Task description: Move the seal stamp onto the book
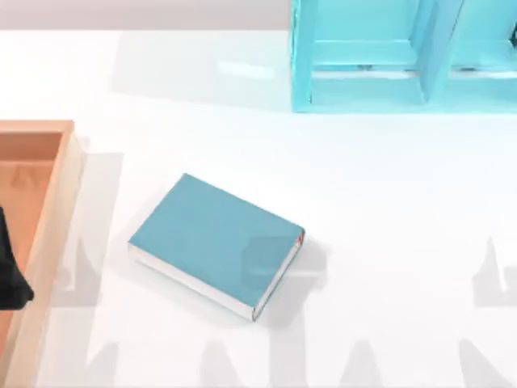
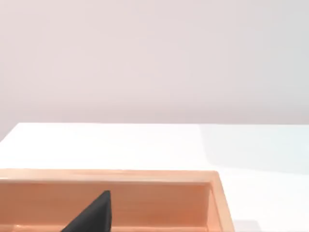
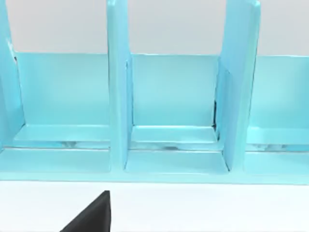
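Left tool [image 1: 12, 283] over wooden tray [image 1: 60, 210], teal book [image 1: 212, 238] flat, white-edged

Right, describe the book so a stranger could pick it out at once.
Start from the white table; between the wooden tray at its left edge and the light-blue shelf at the back lies the book, flat and skewed. It alone is teal with white page edges.

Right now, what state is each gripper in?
Left gripper, over the wooden tray: cannot be told.
Right gripper, facing the shelf unit: cannot be told.
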Robot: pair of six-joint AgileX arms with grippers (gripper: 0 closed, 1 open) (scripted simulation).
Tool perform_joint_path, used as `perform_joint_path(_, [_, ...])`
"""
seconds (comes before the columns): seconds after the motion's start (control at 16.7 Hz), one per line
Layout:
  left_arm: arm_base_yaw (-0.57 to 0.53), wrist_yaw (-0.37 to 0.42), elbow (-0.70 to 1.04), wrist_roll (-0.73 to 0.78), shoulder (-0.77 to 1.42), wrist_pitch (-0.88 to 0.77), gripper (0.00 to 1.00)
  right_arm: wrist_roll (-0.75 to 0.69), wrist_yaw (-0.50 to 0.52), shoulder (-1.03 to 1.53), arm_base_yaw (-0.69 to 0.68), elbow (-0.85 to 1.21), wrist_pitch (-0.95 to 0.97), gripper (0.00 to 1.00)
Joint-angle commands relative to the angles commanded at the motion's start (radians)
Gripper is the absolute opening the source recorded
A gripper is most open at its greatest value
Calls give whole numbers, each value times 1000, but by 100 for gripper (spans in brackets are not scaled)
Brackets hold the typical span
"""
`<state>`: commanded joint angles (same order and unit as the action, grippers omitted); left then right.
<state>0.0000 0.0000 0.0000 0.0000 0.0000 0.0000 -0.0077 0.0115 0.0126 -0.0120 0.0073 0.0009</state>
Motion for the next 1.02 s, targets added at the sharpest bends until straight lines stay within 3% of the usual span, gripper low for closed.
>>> perform_joint_path(0.54, [4,1,31,6,31,-25,100,8,-11,-13,12,-7,-1,100])
perform_joint_path(0.78, [34,1,215,42,222,-176,100,8,-11,-13,12,-7,-1,100])
perform_joint_path(1.02, [84,-5,525,98,566,-430,100,8,-11,-13,12,-7,-1,100])
